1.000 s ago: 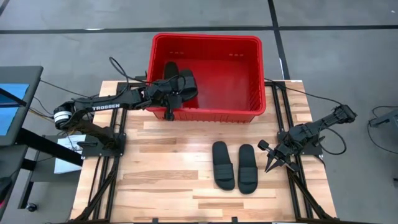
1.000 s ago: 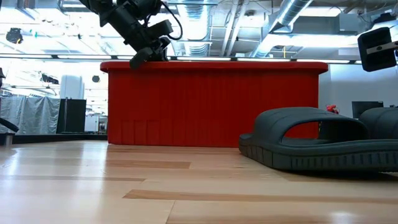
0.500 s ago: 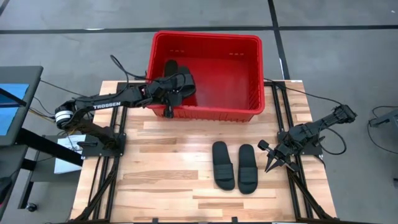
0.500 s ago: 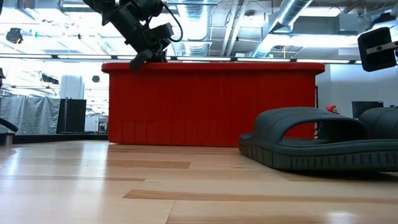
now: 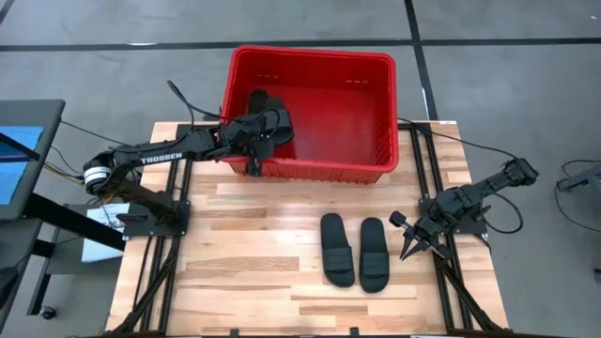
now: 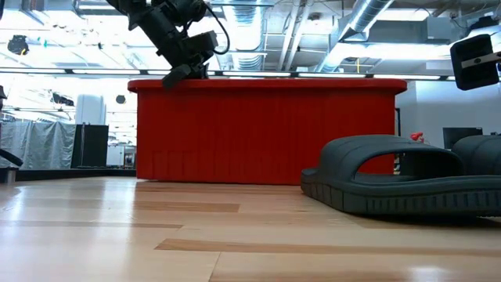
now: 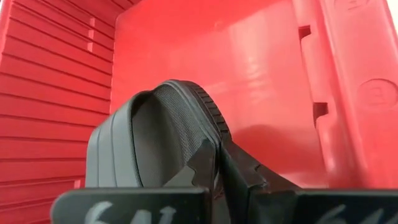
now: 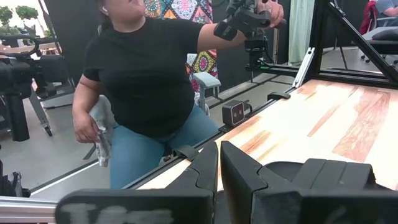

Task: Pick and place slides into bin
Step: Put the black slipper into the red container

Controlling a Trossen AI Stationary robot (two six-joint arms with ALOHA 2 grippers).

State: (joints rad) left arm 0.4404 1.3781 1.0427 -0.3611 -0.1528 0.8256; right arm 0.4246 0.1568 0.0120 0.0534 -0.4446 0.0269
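The red bin (image 5: 380, 113) stands at the table's far edge. My left gripper (image 5: 266, 133) reaches over its near left wall and is shut on a black slide (image 5: 279, 125), which fills the left wrist view (image 7: 143, 143). A second slide (image 5: 256, 99) lies in the bin's left part, half hidden behind it. Two more slides (image 5: 337, 249) (image 5: 373, 253) lie side by side on their soles on the table's near right part. My right gripper (image 5: 410, 240) waits shut and empty at the table's right edge. My left gripper pinches the slide's sole edge (image 7: 210, 138) between its two fingers (image 7: 202, 167). The fingers come from the table's left and near side, slanting down over the bin's wall. The slide sits inside the bin at its near left corner; whether it touches the floor I cannot tell.
The bin's right half (image 5: 347, 122) holds nothing. A person (image 8: 143, 81) sits beyond the table's near side. The bin's tall near wall (image 6: 266, 129) stands between the table and the held slide.
My left gripper has carried the slide a little farther into the bin, staying shut on it. The bin has slid slightly toward the table's far edge.
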